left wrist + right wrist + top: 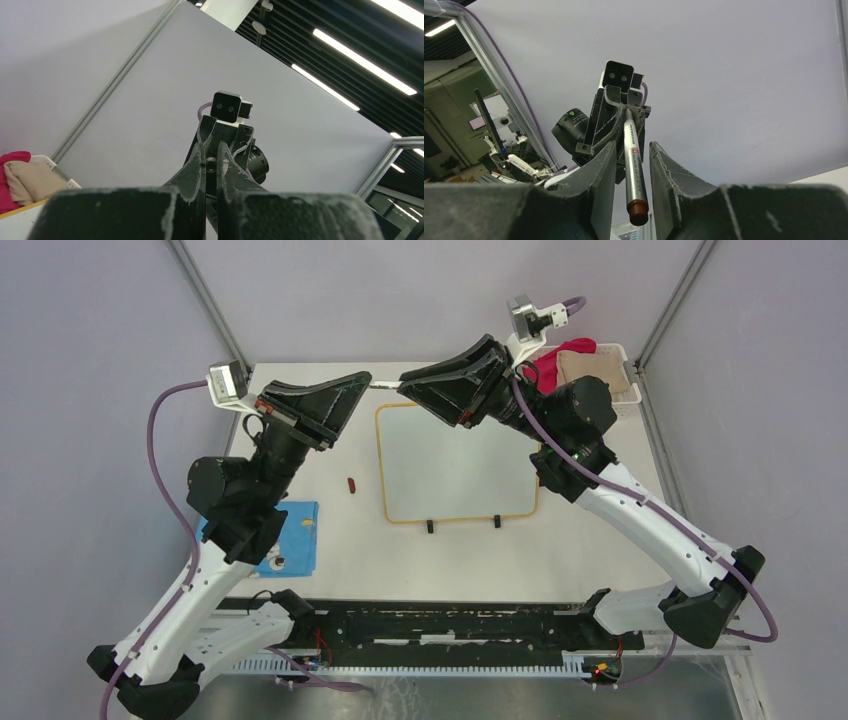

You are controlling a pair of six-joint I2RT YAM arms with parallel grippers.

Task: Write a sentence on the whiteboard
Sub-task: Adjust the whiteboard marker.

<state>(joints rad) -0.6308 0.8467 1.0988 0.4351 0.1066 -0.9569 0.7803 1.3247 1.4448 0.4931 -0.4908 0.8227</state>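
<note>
Whiteboard: the whiteboard [460, 465] lies flat on the table [450, 560] between the two arms, its face blank, with no sentence on it yet
Board axis: its long side runs left to right across the table; the black feet [430, 527] sit on the near edge, toward the arm bases
Board handling: it looks stiff, light and glossy, so it may skid under a pressing tip; best steadied at the yellow-orange frame, not the writing face
Marker: the marker [634, 165] is in the air above the board's far edge, bridging the two grippers
Marker axis: roughly level, left to right; its dark red end points toward the right wrist, and whether that end is nib or tail cannot be told
Marker handling: it looks slim, rigid, smooth and light; a hold square across mid-barrel should stop it pivoting
Left gripper: the left gripper [625, 111] is clamped on the marker's far end
Right gripper: the right gripper [632, 148] has its fingers parted either side of the barrel with a gap showing, so it has no grip
Loose item: a small red piece [350, 485] lies on the table left of the board
</note>
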